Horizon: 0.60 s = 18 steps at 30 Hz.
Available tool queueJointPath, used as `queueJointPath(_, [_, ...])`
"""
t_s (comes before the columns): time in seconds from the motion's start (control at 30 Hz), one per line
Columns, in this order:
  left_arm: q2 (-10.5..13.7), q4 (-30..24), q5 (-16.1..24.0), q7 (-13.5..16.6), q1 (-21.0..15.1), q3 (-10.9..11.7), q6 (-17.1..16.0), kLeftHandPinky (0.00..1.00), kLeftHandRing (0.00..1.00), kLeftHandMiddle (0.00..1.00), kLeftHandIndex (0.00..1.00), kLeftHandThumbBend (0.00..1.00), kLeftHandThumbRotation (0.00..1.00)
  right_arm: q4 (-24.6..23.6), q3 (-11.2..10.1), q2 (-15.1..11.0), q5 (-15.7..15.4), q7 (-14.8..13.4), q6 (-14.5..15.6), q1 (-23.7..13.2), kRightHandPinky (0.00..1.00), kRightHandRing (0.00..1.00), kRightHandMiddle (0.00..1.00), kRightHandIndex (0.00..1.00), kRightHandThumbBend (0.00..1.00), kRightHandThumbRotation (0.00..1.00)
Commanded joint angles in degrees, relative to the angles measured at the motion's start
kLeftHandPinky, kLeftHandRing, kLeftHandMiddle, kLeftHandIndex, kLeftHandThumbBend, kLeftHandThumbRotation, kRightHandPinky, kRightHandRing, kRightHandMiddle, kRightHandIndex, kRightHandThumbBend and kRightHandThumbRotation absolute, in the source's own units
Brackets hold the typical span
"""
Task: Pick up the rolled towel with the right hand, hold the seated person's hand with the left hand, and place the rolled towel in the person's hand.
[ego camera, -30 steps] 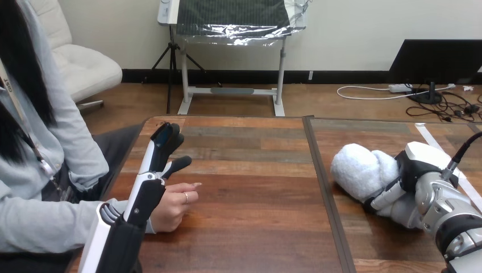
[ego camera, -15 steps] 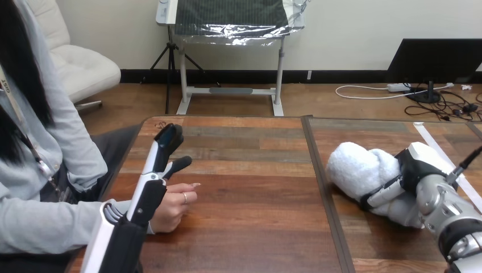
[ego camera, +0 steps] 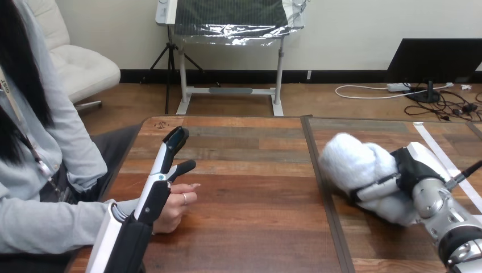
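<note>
Head view, single station.

Left side of the table (ego camera: 256,193): my left hand (ego camera: 158,183) stands on edge near the left rim, its arm coming up from the near-left corner. The fingers (ego camera: 173,140) are straight and point toward the far side, and the thumb juts out to the right, so the hand is spread and grips nothing. The person's hand (ego camera: 173,206) rests on the wood just right of my palm and partly behind it, its fingers loosely bent and pointing right. My hand overlaps the wrist area from this angle. I cannot tell whether the two actually touch, and nothing of mine is curled round that hand.

Right side: the rolled towel (ego camera: 355,164), white and fluffy, sits in my right hand (ego camera: 410,169), just right of the dark seam (ego camera: 319,182) that splits the table lengthwise. One finger wraps across the roll's near side, and the black palm presses in from the right, so this hand is clamped on the towel. The roll lies on a slant, its free end pointing far-left toward the seam. A shadow shows under it (whether it has cleared the wood I cannot say). A strip of white tape (ego camera: 435,149) runs along the table on the far side of my wrist.

The towel and the person's hand are well apart, with bare table between them.
</note>
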Motion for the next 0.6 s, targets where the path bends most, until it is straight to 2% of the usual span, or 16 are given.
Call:
queueJointPath(0.0, [1.1, -4.3, 0.8, -0.6, -0.9, 1.0, 2.3, 0.88, 0.99, 1.0, 1.0, 1.0, 0.81, -1.6, -2.2, 2.4, 2.2, -0.8, -3.6, -2.0, 0.46, 0.52, 0.55, 0.5, 0.85, 0.0])
queueJointPath(0.27, [0.8, -5.3, 3.1, 0.1, -0.5, 2.3, 4.8, 0.94, 0.97, 0.99, 0.99, 1.0, 0.77, -2.1, -3.7, 3.4, 4.2, -0.9, -6.9, -1.8, 0.47, 0.52, 0.54, 0.49, 0.84, 0.0])
queueJointPath(0.47, [0.5, -5.4, 4.5, 0.6, -0.4, 3.0, 5.9, 0.94, 0.95, 0.97, 0.96, 1.0, 0.68, -2.3, -4.8, 4.3, 5.5, -0.7, -8.7, -1.9, 0.49, 0.53, 0.55, 0.5, 0.84, 0.0])
queueJointPath(0.57, [0.2, -5.7, 6.3, 1.2, -0.3, 3.8, 6.6, 0.94, 0.94, 0.95, 0.95, 1.0, 0.65, -2.4, -5.2, 4.7, 6.1, -0.6, -9.5, -2.0, 0.44, 0.49, 0.53, 0.51, 0.84, 0.0])
